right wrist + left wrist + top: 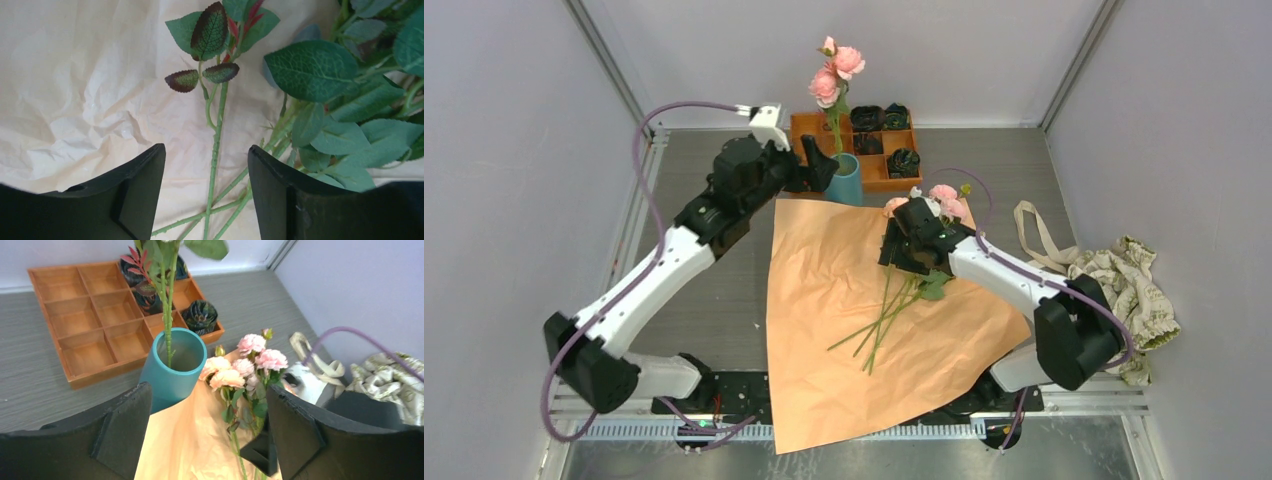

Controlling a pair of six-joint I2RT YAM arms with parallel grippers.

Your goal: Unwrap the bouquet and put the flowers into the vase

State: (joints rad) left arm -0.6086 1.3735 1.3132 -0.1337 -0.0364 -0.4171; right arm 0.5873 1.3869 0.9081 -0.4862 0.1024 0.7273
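Remaining rose stems [882, 312] lie on orange paper [824, 380], five o'clock of the teal vase [845, 182]. Judged light, thin, crushable: grip mid-stem. The right end effector [206, 175] is wide astride one stem; the left end effector [207, 420] is wide, empty.

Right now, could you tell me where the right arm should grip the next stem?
Probably its bare stretch below the leaves, from straight above: the stem lies flat on the paper, slightly apart from the others, and the open right jaws straddle it.
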